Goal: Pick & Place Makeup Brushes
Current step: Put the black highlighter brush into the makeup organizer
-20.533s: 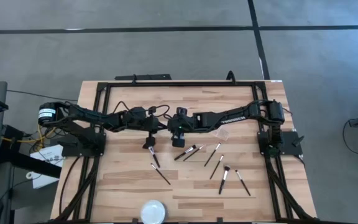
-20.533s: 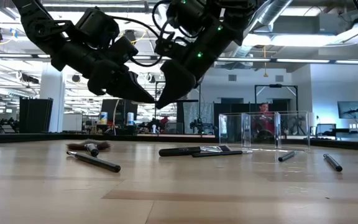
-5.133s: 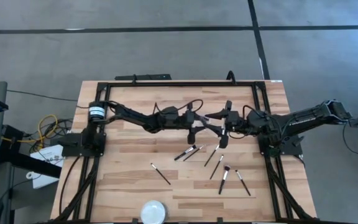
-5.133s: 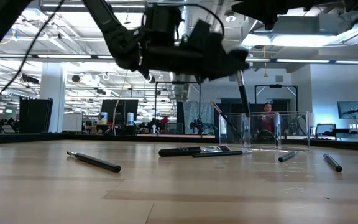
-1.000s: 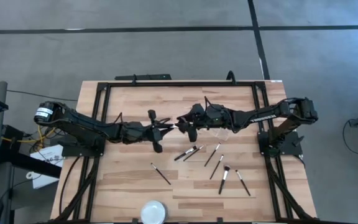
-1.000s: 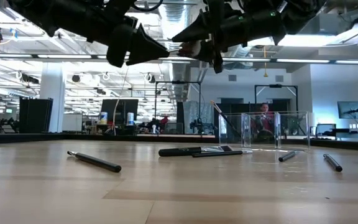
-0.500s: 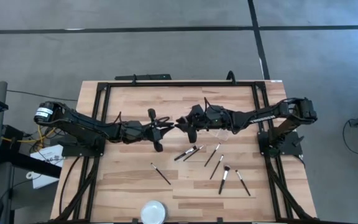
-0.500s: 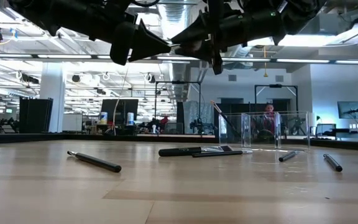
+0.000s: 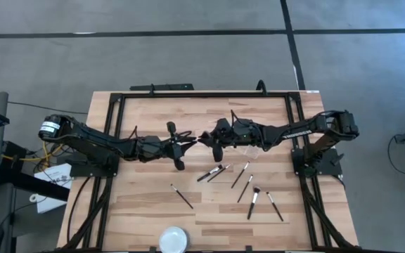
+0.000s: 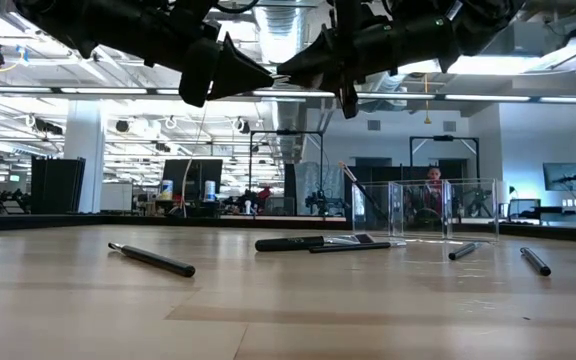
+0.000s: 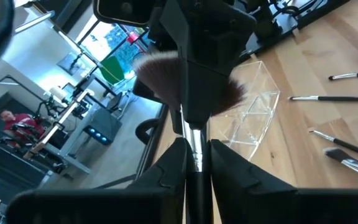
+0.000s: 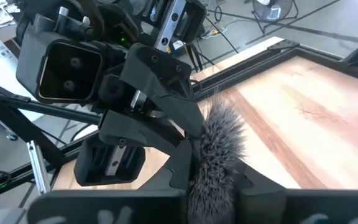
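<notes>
The fluffy reddish-brown makeup brush point(image 11: 166, 74) is in the air over the table's middle, between both grippers. My left gripper point(image 9: 193, 143) comes in from the left and my right gripper point(image 9: 205, 140) from the right, meeting tip to tip point(image 10: 276, 72); each is shut on the brush. Several thin dark brushes point(image 9: 213, 171) point(image 9: 253, 202) point(image 9: 181, 195) lie flat on the wood. One more brush point(image 10: 353, 185) leans inside the clear holder point(image 9: 253, 150). My left gripper point(image 11: 196, 149) pinches the brush's silver ferrule point(image 11: 195, 134) just below the head, between its two fingers, reaching level from the table's left, fingers along the brush. The brush is lifted clear. My right gripper point(image 12: 213, 168) pinches the fluffy head point(image 12: 219, 149) between its fingers, level from the table's right. One right finger point(image 11: 197, 62) lies across the middle of the bristles, which spread out on both sides.
A round white dish point(image 9: 174, 239) sits at the near edge. The clear holder point(image 10: 423, 210) stands right of centre, just under the right arm. A black frame point(image 9: 188, 95) runs around the table's far edge and sides. Bare wood lies left of centre.
My left gripper has hardly moved, and the two tips still meet. The reddish head that showed between them in the low view a second ago is now pinched by my right gripper.
</notes>
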`<state>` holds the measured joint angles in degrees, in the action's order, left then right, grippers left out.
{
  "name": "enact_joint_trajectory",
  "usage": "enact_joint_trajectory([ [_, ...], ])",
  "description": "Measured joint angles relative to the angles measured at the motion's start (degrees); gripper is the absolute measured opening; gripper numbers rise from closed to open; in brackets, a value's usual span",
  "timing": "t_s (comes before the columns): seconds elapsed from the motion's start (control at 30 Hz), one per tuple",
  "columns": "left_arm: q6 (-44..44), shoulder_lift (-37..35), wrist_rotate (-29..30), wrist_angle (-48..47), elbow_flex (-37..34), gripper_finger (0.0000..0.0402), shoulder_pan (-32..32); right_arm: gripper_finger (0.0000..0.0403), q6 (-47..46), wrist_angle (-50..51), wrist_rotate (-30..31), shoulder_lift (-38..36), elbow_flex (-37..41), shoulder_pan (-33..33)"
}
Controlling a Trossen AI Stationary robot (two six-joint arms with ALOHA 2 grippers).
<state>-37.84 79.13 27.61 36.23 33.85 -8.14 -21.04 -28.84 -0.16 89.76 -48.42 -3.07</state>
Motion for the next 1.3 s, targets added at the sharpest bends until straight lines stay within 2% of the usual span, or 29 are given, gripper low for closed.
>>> enact_joint_trajectory([
  [0.3, 0.39, 0.02, 0.53, 0.63, 0.04, 0.0135, -0.02, 0.002, 0.07, 4.16, 1.78, 0.0, 0.04, -0.6],
  [0.47, 0.37, 0.02, 7.15, 0.43, 0.04, 0.0166, -0.02, 0.0017, 0.09, 10.35, 2.16, -1.36, -0.05, -1.9],
  [0.6, 0.43, 0.02, 11.19, 0.19, 0.04, 0.0176, 0.02, 0.0017, 0.22, 26.92, 4.01, -6.57, -5.33, -3.05],
  [0.73, 0.58, 0.01, 11.17, 0.09, 0.04, 0.0173, -0.04, 0.0017, 0.04, 54.95, 9.12, -10.88, -15.82, -3.52],
  [0.87, 0.58, 0.0, 11.18, -0.02, 0.04, 0.0167, 0.02, 0.0017, -4.04, 79.33, 9.25, -12.28, -28.45, -3.45],
  [0.97, 0.61, 0.0, 11.17, -0.24, 0.04, 0.0163, 0.0, 0.0017, -8.82, 93.74, 9.2, -11.75, -35.27, -3.45],
  [1.1, 0.61, 0.0, 11.17, -0.24, 0.04, 0.0159, 0.0, 0.0017, -14.03, 103.57, 9.36, -11.19, -37.04, -3.47],
  [1.3, 0.82, 0.0, 11.17, -0.24, 0.04, 0.0158, 0.0, 0.002, -16.08, 103.35, 10.64, -8.64, -31.72, -3.56],
])
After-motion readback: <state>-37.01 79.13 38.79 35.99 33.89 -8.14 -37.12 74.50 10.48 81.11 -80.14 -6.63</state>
